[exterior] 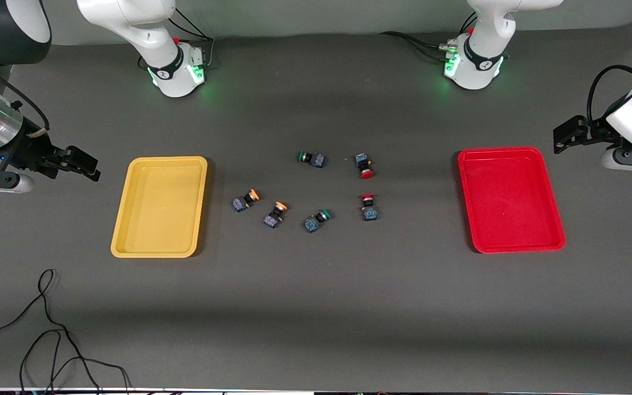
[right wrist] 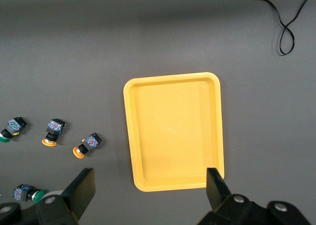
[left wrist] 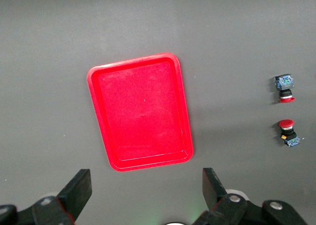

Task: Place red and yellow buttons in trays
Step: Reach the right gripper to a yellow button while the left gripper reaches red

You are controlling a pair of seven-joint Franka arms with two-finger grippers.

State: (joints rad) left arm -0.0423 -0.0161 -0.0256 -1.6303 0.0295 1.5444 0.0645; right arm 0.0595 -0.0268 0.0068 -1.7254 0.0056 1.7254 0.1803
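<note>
Two red buttons and two yellow buttons lie on the table between the trays. The yellow tray lies toward the right arm's end and the red tray toward the left arm's end; both hold nothing. My right gripper hangs open over the table beside the yellow tray, nothing between its fingers. My left gripper hangs open beside the red tray. The left wrist view shows both red buttons; the right wrist view shows both yellow buttons.
Two green-capped buttons lie among the others. A black cable loops on the table nearer the front camera than the yellow tray. Both arm bases stand at the table's edge farthest from that camera.
</note>
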